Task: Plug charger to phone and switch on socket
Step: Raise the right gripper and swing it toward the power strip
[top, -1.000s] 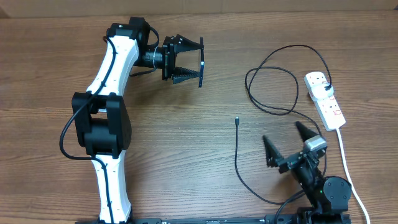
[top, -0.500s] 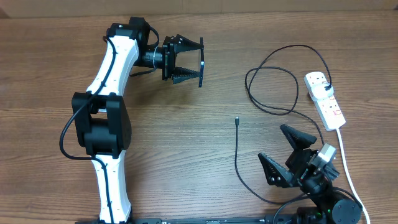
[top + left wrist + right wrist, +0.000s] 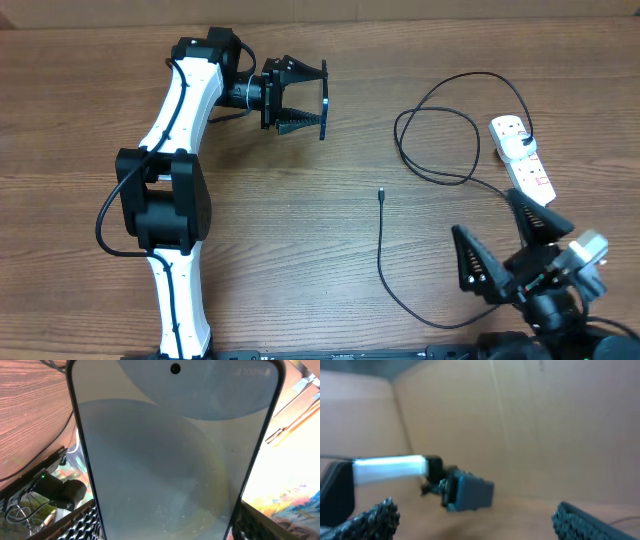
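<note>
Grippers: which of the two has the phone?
The left gripper, upper left in the overhead view, clamps the phone by its edges. The right gripper, near the socket, stands open and empty.

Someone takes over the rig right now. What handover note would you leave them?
Left gripper: shut on phone.
Right gripper: open, empty, near socket.
Charger: lying on table, tip free, other end running to the socket.
Done: phone gripped.
Left: grasp tip, plug into phone, switch socket on.
</note>
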Robot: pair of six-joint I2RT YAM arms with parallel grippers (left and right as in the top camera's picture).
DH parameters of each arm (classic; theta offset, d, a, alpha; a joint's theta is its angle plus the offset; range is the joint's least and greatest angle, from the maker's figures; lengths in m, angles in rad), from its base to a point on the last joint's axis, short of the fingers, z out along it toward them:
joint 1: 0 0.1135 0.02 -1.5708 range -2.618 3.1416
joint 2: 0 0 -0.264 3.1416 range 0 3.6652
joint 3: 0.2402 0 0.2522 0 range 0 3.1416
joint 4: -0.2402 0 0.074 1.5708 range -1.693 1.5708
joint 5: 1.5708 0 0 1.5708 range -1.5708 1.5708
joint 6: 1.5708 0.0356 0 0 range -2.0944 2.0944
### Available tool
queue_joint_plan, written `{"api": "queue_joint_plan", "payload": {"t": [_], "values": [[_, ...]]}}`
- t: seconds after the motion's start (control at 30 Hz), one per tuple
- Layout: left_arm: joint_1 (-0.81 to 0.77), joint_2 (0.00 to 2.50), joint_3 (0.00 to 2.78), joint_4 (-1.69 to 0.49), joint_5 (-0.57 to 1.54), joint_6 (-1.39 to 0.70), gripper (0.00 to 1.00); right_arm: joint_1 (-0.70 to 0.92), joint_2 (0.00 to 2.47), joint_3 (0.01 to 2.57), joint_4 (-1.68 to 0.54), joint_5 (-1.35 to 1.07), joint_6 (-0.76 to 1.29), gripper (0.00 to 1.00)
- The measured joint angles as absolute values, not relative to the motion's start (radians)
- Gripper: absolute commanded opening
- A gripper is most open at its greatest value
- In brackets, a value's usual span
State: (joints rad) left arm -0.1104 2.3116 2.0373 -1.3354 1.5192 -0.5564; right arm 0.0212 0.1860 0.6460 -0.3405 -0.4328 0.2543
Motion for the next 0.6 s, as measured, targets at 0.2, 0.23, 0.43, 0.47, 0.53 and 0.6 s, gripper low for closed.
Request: {"api": "queue_joint_plan", "payload": {"t": [0.2, 0.23, 0.43, 0.47, 0.53, 0.6], "values": [[-0.11, 2.312, 2.037, -1.336, 1.519, -0.56, 0.73, 0.021, 0.492, 1.008, -0.791, -0.374, 0.138, 1.0], [-0.11, 2.312, 2.038, -1.336, 1.519, -0.56, 0.73, 0.021, 0.549, 1.066, -0.854, -0.369, 0.127, 1.0], [-0.11, 2.312, 2.037, -1.335, 1.52, -0.56, 0.73, 0.021, 0.793, 1.246, -1.02, -0.535, 0.129, 1.0], [-0.11, 2.312, 2.038, -1.336, 1.52, -0.56, 0.73, 0.021, 0.819, 1.247, -1.007, -0.586, 0.135, 1.0], [-0.11, 2.312, 2.038, -1.336, 1.519, -0.56, 0.73, 0.021, 0.86, 1.248, -0.976, -0.659, 0.147, 0.93], [-0.11, 2.312, 2.038, -1.335, 1.52, -0.56, 0.72, 0.024, 0.897, 1.248, -0.96, -0.699, 0.167, 0.93]]}}
